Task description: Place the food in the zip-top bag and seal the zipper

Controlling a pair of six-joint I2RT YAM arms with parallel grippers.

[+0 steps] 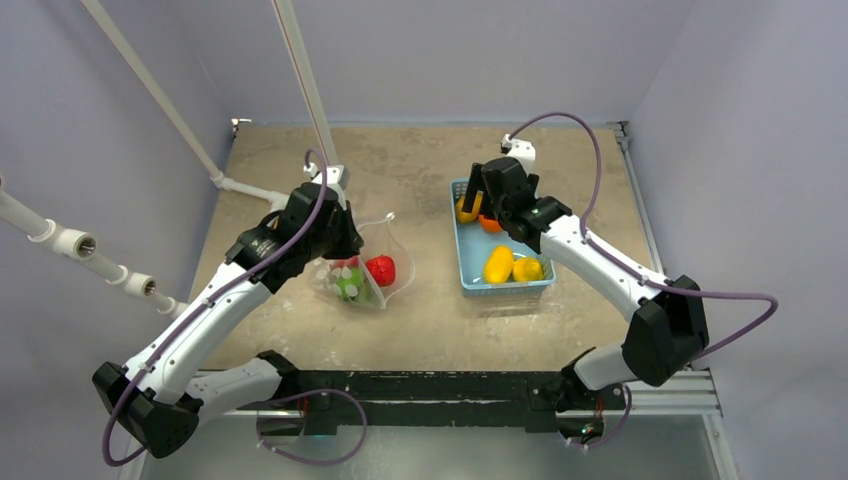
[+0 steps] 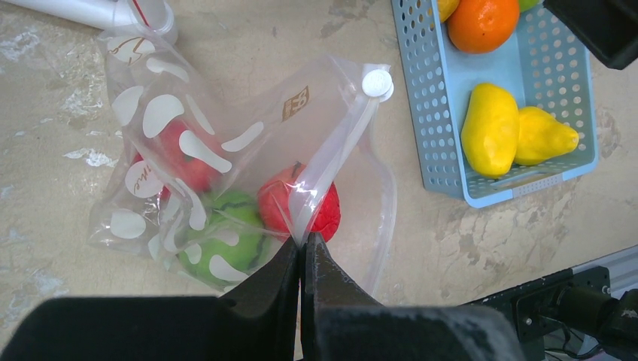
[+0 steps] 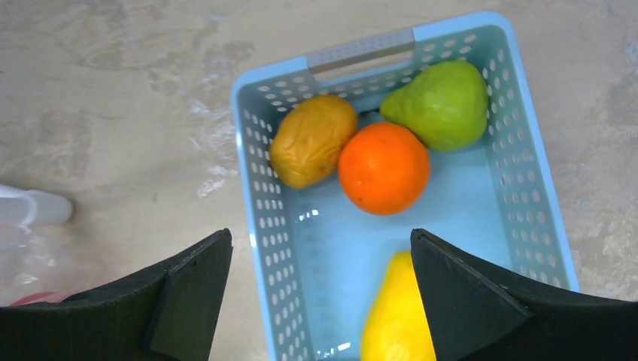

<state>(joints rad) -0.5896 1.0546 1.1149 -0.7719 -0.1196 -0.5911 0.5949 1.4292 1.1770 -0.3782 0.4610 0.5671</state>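
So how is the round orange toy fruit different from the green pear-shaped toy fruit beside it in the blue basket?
The round orange toy fruit is ball-shaped; the green pear-shaped toy fruit narrows to a blunt tip. The orange one sits mid-basket; the green one fills a corner. Both lie side by side in the light-blue plastic basket.

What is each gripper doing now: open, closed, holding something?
Left gripper: closed on the zipper of the zip-top bag.
Right gripper: open, empty, over the basket.
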